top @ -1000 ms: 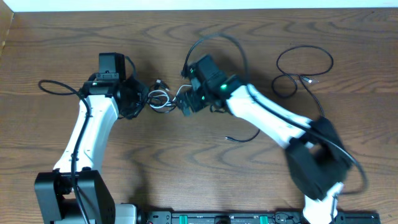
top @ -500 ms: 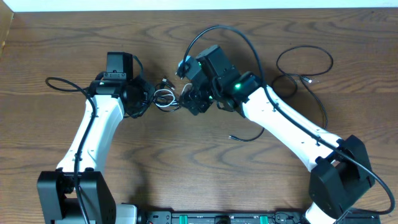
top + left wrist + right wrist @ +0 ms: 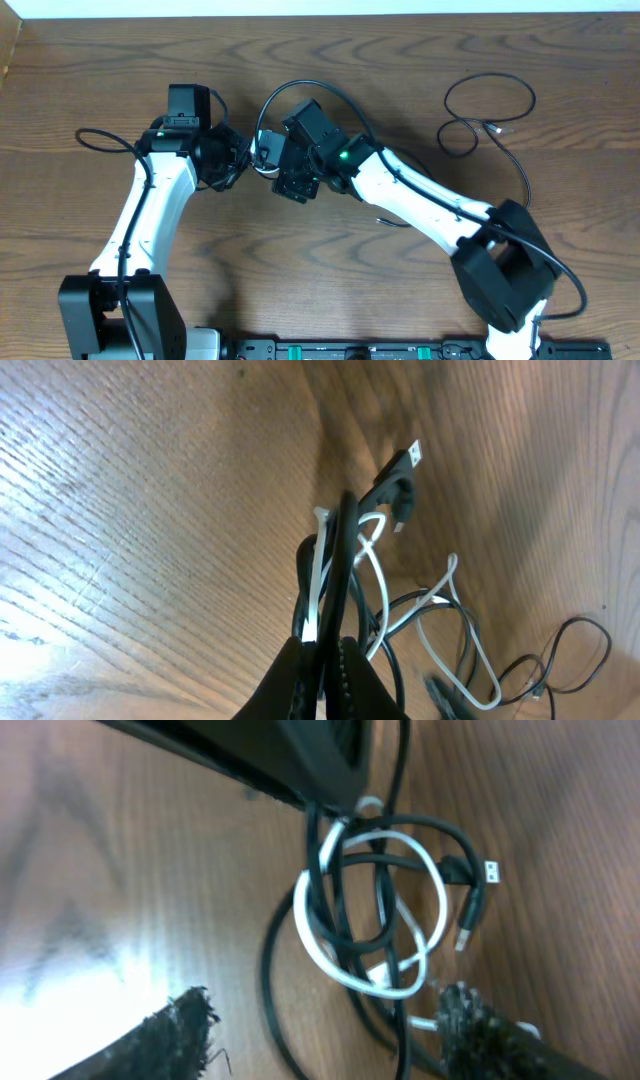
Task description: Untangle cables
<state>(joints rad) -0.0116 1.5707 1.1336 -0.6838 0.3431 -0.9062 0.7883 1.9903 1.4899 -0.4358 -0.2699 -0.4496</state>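
The cables (image 3: 264,153) lie in a small knot of black and white cords between my two grippers. My left gripper (image 3: 241,160) is shut on the knot's left side. In the left wrist view, the left gripper (image 3: 328,647) pinches a black cord and the white cord (image 3: 381,575) together, and a black plug (image 3: 403,468) sticks out beyond. My right gripper (image 3: 291,182) hovers at the knot's right side. In the right wrist view, the right gripper (image 3: 325,1007) is open, with the white loop (image 3: 303,915) and black cords (image 3: 470,870) between its fingers.
A separate thin black cord (image 3: 490,105) lies looped at the back right. Another black cord end (image 3: 396,219) shows under the right arm. A black wire (image 3: 100,140) loops by the left arm. The table's back edge (image 3: 320,14) runs along the top.
The right arm has swung left to the knot, and its jaws have narrowed somewhat. The left gripper has stayed shut on the cords, almost in place.
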